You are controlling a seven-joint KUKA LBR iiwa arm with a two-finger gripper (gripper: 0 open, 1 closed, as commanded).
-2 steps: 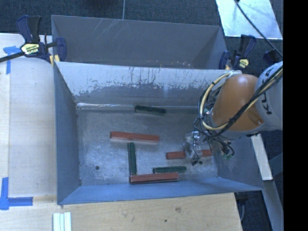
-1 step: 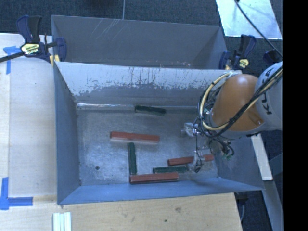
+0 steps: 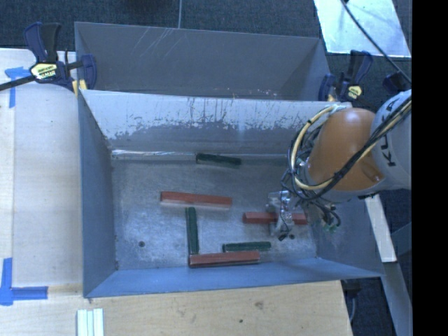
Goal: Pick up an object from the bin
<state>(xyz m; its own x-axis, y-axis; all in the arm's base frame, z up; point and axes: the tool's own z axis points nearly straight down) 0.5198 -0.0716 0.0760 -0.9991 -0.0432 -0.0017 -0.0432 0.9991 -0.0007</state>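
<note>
gripper (image 3: 285, 224) hovering over short red-brown wooden bar (image 3: 254, 218) | bar lying directly beneath, long axis running left-right | grip state: can't tell

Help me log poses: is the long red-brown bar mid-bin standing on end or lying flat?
Lying flat: the long red-brown bar shows its full length, left to right, on the bin floor.

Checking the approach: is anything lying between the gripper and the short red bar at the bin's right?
Nothing visible. The gripper is right over the short red bar; the nearest green bar lies apart, nearer the front wall.
</note>
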